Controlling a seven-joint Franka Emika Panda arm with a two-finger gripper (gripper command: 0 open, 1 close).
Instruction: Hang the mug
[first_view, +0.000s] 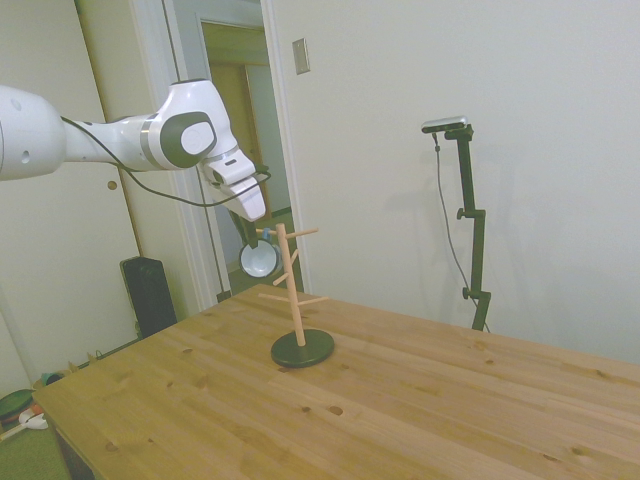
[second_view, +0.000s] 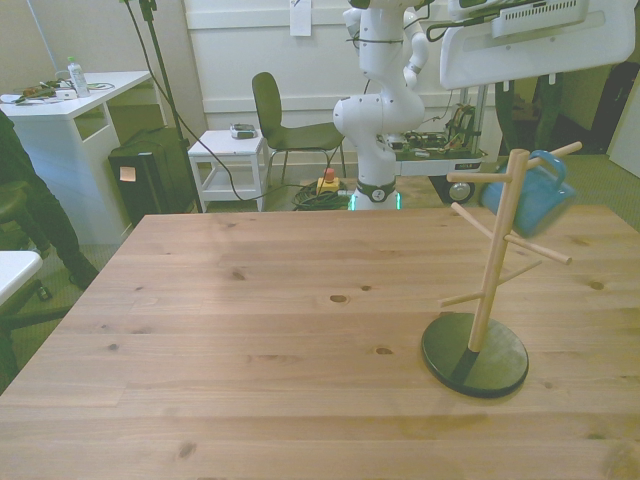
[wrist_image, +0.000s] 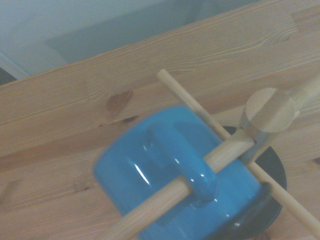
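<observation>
The light-blue mug (first_view: 259, 258) (second_view: 535, 190) (wrist_image: 150, 165) hangs by its loop handle (wrist_image: 192, 170) on an upper peg (wrist_image: 165, 200) of the wooden peg stand (first_view: 293, 285) (second_view: 497, 250), clear of the table. Its white inside faces the side camera. The stand rises from a dark round base (first_view: 303, 348) (second_view: 474, 354) at the front view's right. My gripper (first_view: 256, 212) has its fingers down at the mug's rim, beside the stand's top (wrist_image: 270, 110). Whether it still touches the mug is unclear.
The wooden table (second_view: 250, 330) stretches wide toward the front view's left. Behind its far edge stand a green chair (second_view: 290, 120), a small white side table (second_view: 230, 150) and a black box (second_view: 150, 175). A person's dark trouser leg shows at the left edge.
</observation>
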